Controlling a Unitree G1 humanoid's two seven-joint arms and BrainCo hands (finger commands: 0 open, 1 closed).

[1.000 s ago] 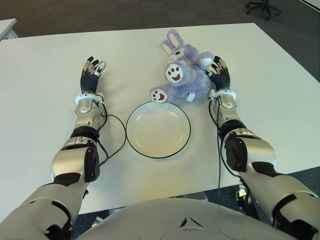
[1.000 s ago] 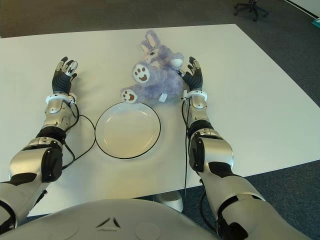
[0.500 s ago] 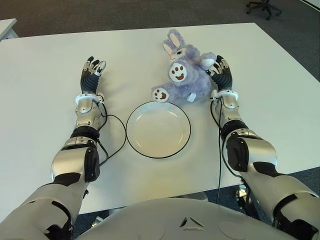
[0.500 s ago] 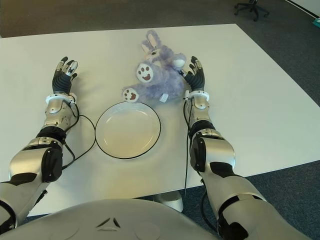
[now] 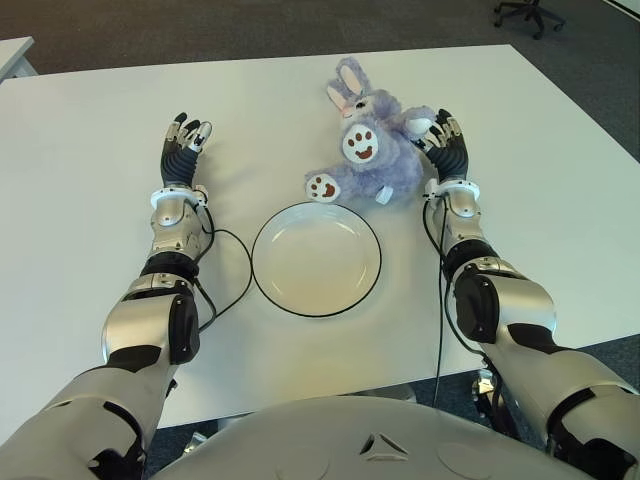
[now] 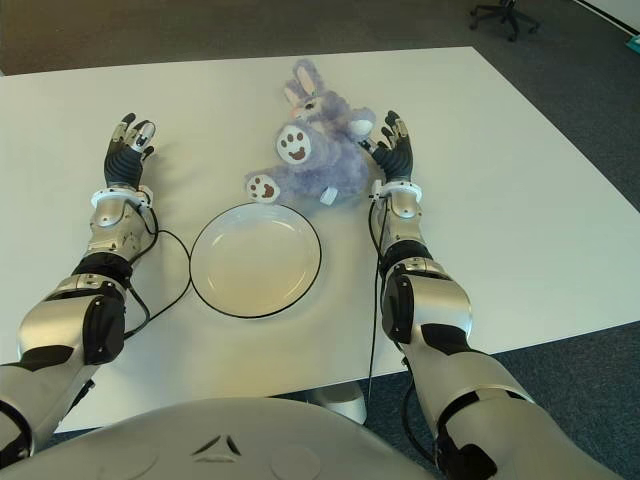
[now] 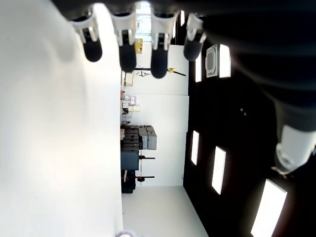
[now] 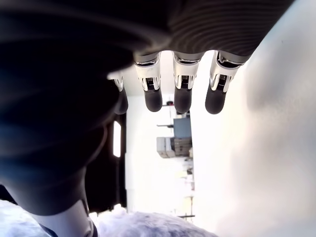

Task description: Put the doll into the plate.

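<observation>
A purple plush rabbit doll (image 5: 372, 150) lies on its back on the white table (image 5: 90, 250), just beyond the rim of a white plate (image 5: 316, 258) with a dark edge. My right hand (image 5: 446, 150) lies just right of the doll, fingers spread, its thumb side against the plush; nothing is grasped. In the right wrist view the straight fingers (image 8: 183, 96) show, with purple fur (image 8: 148, 224) beside the palm. My left hand (image 5: 184, 145) shows far left of the plate, fingers spread and holding nothing.
Thin black cables (image 5: 225, 275) run along both forearms on the table, one curving close to the plate's left rim. An office chair (image 5: 525, 14) stands on the dark floor beyond the table's far right corner.
The doll has shifted slightly away from the plate and rolled a little toward its back. My right hand has slid a bit to the right. The left hand has not moved.
</observation>
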